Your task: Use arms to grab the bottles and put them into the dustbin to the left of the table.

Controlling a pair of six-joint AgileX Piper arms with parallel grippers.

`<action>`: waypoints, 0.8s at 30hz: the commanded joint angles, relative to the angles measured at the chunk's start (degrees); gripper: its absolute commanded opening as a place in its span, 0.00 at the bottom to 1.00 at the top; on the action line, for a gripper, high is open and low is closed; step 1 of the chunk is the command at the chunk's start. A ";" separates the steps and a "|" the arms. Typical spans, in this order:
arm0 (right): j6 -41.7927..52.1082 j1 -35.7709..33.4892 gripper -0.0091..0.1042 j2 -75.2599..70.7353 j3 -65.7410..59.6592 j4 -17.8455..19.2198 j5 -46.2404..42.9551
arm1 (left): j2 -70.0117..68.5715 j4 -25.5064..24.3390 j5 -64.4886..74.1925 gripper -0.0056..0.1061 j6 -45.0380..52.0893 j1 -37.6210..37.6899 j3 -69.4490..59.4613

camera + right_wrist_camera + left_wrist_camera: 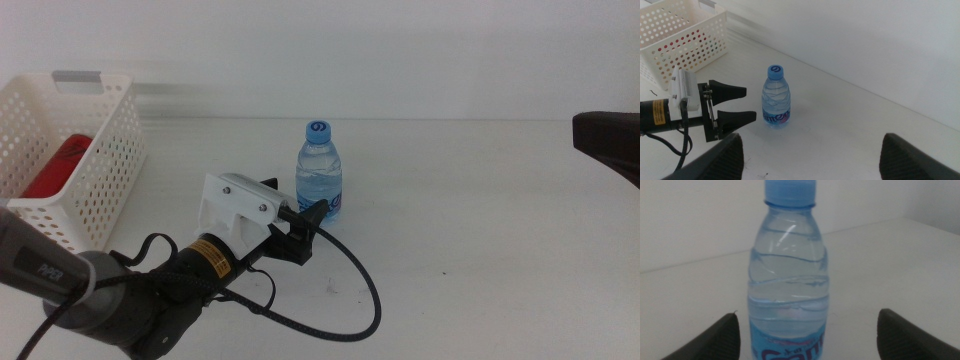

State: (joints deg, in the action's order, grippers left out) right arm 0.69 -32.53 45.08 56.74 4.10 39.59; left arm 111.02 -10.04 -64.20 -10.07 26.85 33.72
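One red item already sits in the dustbin point(95, 170) at the worktop's left edge; the water bottle point(320, 178) stands mid-worktop; left tool point(312, 222) spread wide just short of it; right tool point(810, 150) waits, wide too.

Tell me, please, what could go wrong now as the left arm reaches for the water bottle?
1. The left tool is open beside the upright water bottle, not yet around it. A jaw tip could nudge the bottle and tip it over.
2. The dustbin already holds something red, so a dropped bottle may land on that and settle unevenly.
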 commanded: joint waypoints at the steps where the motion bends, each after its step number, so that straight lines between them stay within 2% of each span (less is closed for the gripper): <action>1: 0.34 0.53 0.83 -0.16 0.48 -0.03 -0.35 | 0.43 1.60 -0.88 0.89 -0.06 0.02 0.44; 14: 0.34 0.53 0.83 -0.16 0.48 -0.03 -0.35 | 6.67 3.67 -0.52 0.89 -0.05 -0.10 7.40; 24: 0.34 0.53 0.83 -0.16 0.48 -0.03 -0.46 | 10.09 2.96 1.83 0.89 -0.45 -0.10 13.78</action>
State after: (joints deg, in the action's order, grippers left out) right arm 0.69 -32.53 45.08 56.74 4.10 39.59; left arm 120.78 -7.18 -62.39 -10.07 26.85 46.60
